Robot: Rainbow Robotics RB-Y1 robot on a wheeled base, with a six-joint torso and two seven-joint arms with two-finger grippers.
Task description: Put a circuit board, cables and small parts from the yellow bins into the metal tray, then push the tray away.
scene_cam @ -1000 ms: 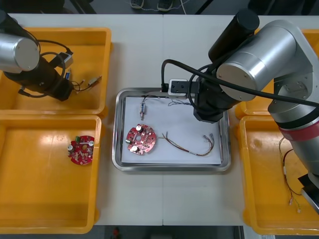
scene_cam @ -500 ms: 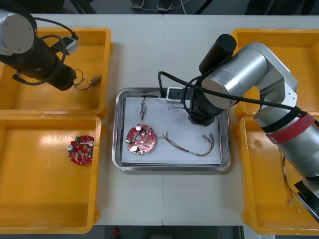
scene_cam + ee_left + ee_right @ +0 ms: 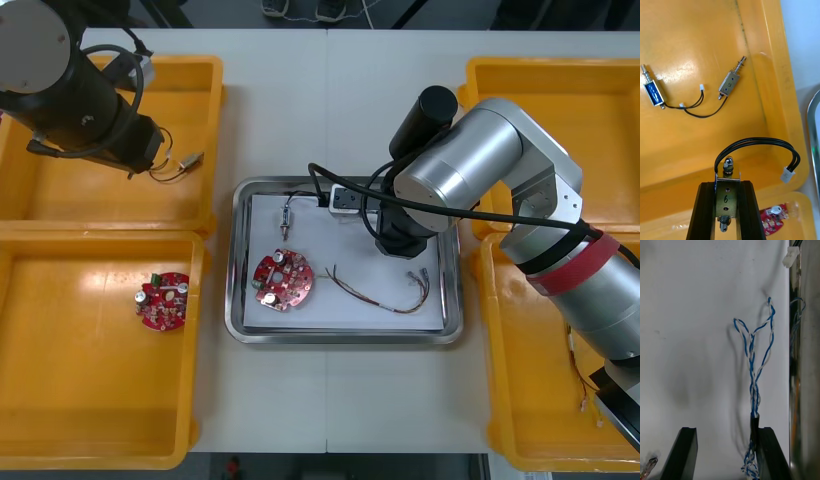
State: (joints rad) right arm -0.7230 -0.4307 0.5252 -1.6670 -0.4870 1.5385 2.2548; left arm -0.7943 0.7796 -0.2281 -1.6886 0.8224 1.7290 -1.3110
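Left wrist view: left gripper (image 3: 726,184) pinches small metal part (image 3: 726,195).
Right gripper (image 3: 727,431): spread, blue-white cable (image 3: 754,393) beside one finger.
Next: probably bring it over metal tray (image 3: 232,262).

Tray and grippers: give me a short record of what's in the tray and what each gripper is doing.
tray contents: board, blue-white cable, red-yellow cable, metal part
right gripper: open, low over the tray, blue-white cable beside one finger
left gripper: shut on held part with black cable, above far left bin
in that bin: loose parts
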